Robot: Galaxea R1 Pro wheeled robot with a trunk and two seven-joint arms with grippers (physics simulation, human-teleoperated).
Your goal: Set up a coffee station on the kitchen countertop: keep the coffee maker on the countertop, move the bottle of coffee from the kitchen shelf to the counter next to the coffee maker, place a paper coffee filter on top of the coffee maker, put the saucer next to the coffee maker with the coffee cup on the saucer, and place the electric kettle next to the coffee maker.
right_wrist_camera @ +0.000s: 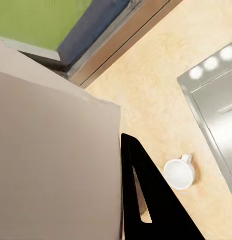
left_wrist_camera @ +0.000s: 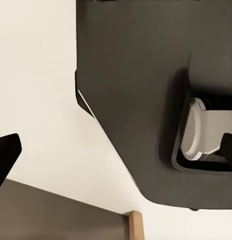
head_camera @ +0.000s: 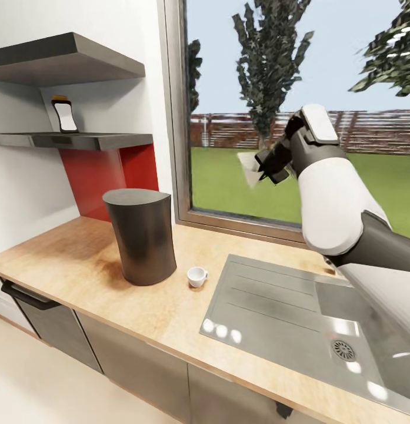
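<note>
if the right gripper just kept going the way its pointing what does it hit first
Probably the kitchen countertop. The right gripper, shut on the paper coffee filter, looks down at bare wood in its wrist view, with the coffee cup off to one side. Depth is unclear.

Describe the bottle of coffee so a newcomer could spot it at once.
Start at the red wall panel left of the window. Two dark shelves hang above it; look on the lower, thinner kitchen shelf. The bottle of coffee stands there alone: small, dark and upright, with a pale label and golden-yellow cap, far smaller than the coffee maker below.
</note>
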